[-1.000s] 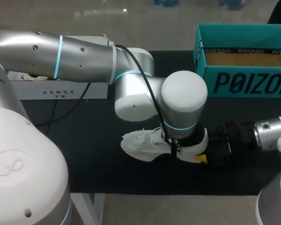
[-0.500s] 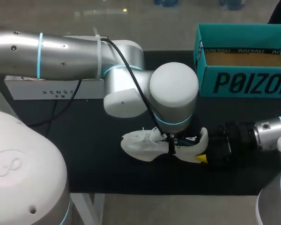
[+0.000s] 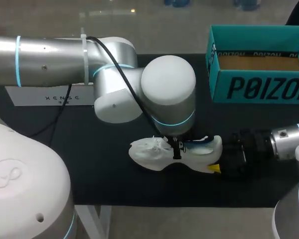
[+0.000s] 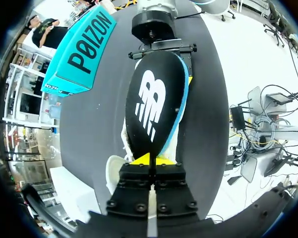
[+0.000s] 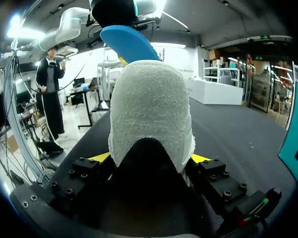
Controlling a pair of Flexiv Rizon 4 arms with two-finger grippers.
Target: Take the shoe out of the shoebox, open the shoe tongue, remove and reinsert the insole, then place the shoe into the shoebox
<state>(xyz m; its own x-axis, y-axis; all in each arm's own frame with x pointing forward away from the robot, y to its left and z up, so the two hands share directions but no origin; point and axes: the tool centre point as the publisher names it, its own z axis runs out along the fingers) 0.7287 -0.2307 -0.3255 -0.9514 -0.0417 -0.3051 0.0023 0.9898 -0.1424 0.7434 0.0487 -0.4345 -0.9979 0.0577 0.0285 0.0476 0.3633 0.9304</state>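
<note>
Left gripper (image 4: 150,159): fingers clamped on one end of insole (image 4: 151,106). Right gripper (image 5: 150,159): closed across the heel of shoe (image 5: 150,106), pinning it to table (image 3: 89,164), apart from open shoebox (image 3: 259,84).

Change: over the last second the left arm swings leftward, drawing the insole up out of the shoe. Removal judged nearly complete, reinsertion next.

Insole: black face, white logo, blue edge. Shoe: white, fleecy heel collar.

This is a robotics lab: a silver-and-white jointed left arm (image 3: 50,59) with glowing blue rings and a matching right arm (image 3: 289,139) come in over a table covered in matte black cloth (image 3: 99,169), and an open white rectangular box marked XENSE sits at its far edge
</note>
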